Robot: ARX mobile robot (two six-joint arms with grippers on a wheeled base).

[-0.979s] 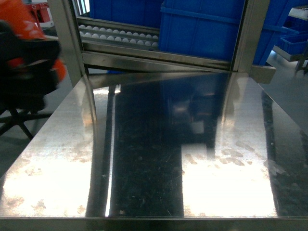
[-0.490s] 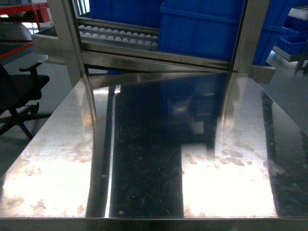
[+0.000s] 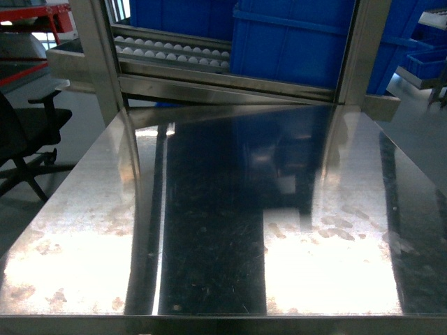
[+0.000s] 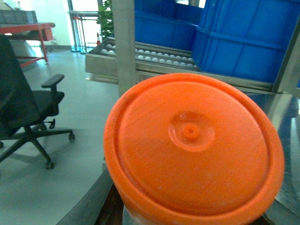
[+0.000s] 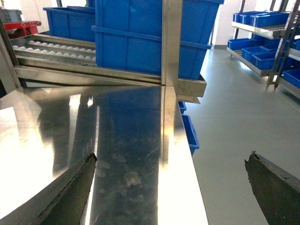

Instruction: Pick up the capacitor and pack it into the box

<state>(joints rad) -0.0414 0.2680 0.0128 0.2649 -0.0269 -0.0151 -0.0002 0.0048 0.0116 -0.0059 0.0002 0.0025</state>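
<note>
No box shows in any view. In the left wrist view the round orange capacitor fills the lower frame very close to the camera and hides my left gripper's jaws. My right gripper [image 5: 172, 159] is open, its dark fingers [image 5: 75, 192] wide apart with nothing between them. It hangs over the right edge of the steel table [image 5: 126, 140]. Neither gripper appears in the head view, where the steel table [image 3: 209, 230] lies bare.
Big blue bins [image 3: 293, 42] and a roller conveyor [image 3: 167, 50] stand behind the table's steel frame posts. A black office chair [image 4: 23, 108] is on the floor to the left. Shelves with blue bins [image 5: 258, 47] line the aisle on the right.
An orange and black shape at the head view's upper left has gone, and the black chair now shows there. The table looks the same.
</note>
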